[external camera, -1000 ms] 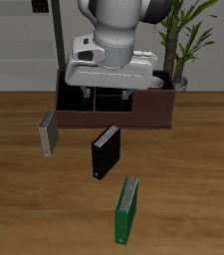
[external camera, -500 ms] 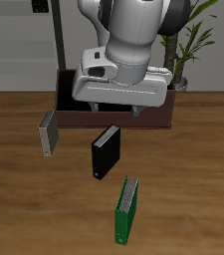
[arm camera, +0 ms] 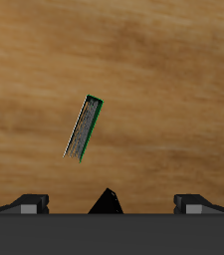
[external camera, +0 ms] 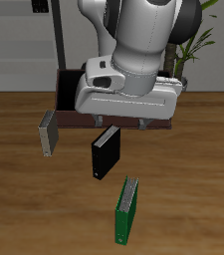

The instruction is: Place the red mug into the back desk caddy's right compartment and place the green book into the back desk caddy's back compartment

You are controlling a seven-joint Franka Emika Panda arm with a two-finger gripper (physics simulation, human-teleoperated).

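Observation:
The green book (external camera: 126, 211) stands upright near the table's front edge; in the wrist view the green book (arm camera: 83, 127) shows its pale page edge on bare wood. My gripper (external camera: 124, 125) hangs open and empty above the table, between the back desk caddy (external camera: 66, 95) and the green book. Its fingertips (arm camera: 29, 203) are spread wide. The arm covers most of the caddy, so its compartments are hidden except part of the left one. The red mug is hidden too.
A black book (external camera: 105, 151) stands just below the gripper, and its top corner (arm camera: 106, 201) pokes in between the fingers in the wrist view. A grey-white book (external camera: 48, 133) stands beside the caddy's end. A potted plant (external camera: 191, 40) rises behind the caddy.
The gripper has moved from over the caddy toward the table's front and now hangs above the black book. It stayed open and empty. The books have not moved.

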